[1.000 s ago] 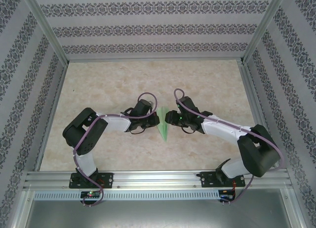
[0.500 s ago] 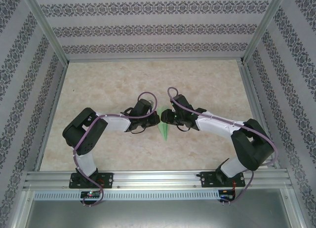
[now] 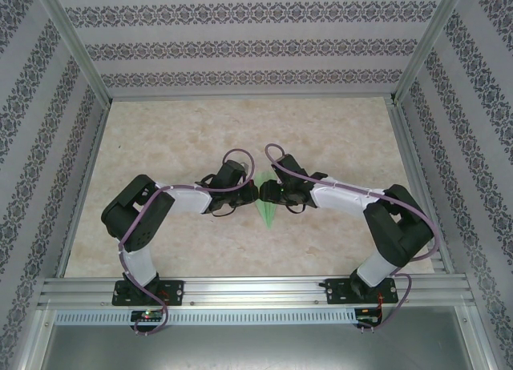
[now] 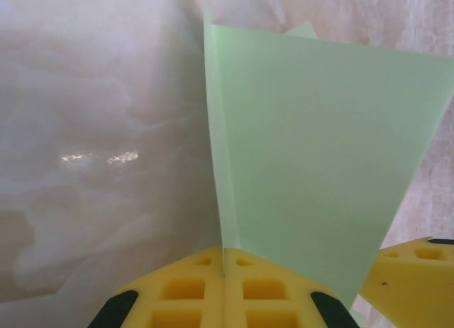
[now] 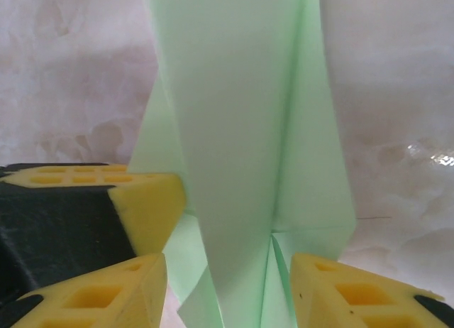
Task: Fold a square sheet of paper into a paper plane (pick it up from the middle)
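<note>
**Two-arm regrip at the crease**

Pinches paper plane [image 4: 312, 165] along the centre fold with left gripper [image 4: 224, 271], pressed fully together on the paper. Straddles the same plane from the opposite side with right gripper [image 5: 230, 285], spread, one finger either side of the keel, not pinching. Meets over the middle of the table [image 3: 337, 138], between both arms, about equal reach for each. Runs far-to-near in the top view, sharp point toward the bases, wide tail away, so crosses the line joining the two grippers roughly square. Sits dead ahead of right gripper, already inside its gap. Likely next: close right on the keel just beside left's pads, without crushing a wing. Cannot tell whether resting on the table or lifted clear.
</note>
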